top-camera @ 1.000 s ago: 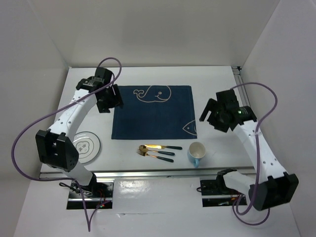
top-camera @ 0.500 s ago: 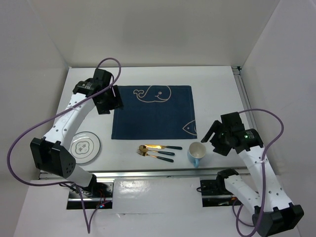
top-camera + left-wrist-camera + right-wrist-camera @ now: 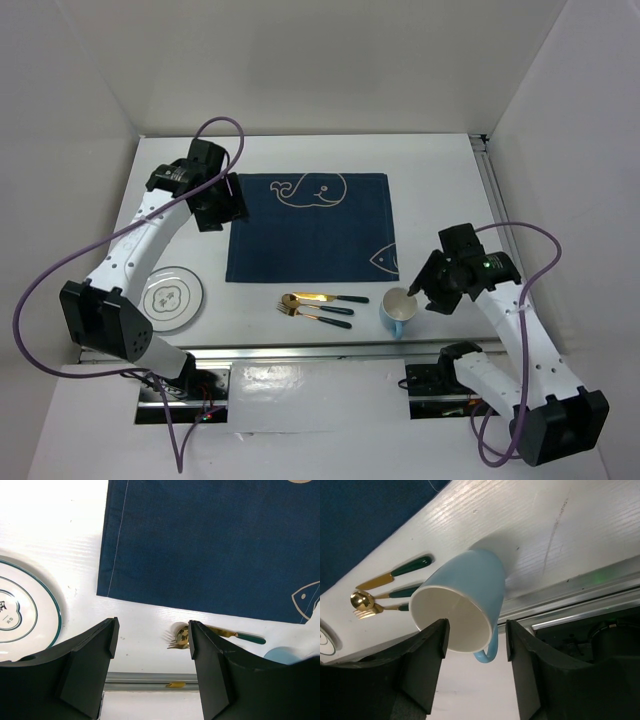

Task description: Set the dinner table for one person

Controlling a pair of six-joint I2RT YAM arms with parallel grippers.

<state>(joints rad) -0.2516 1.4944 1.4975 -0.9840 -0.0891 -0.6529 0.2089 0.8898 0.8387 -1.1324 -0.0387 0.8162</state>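
Observation:
The white dinner table (image 3: 440,175) carries a navy whale-print placemat (image 3: 310,230) in the middle. A light blue mug (image 3: 397,310) stands upright near the front edge; it fills the right wrist view (image 3: 470,585). My right gripper (image 3: 420,288) is open just above and to the right of the mug, and its fingers straddle the rim and handle (image 3: 475,640) without closing on them. My left gripper (image 3: 225,200) is open and empty, hovering over the placemat's left edge (image 3: 152,640). A white plate with a green rim (image 3: 172,297) lies at the front left.
Gold cutlery with dark green handles (image 3: 320,305), a knife, a fork and a spoon, lies between the placemat and the front rail (image 3: 300,352), left of the mug. It also shows in the left wrist view (image 3: 182,636). White walls enclose the table.
My right arm has swung from beside the placemat's right edge toward the front, coming down to the mug. The left arm has barely shifted.

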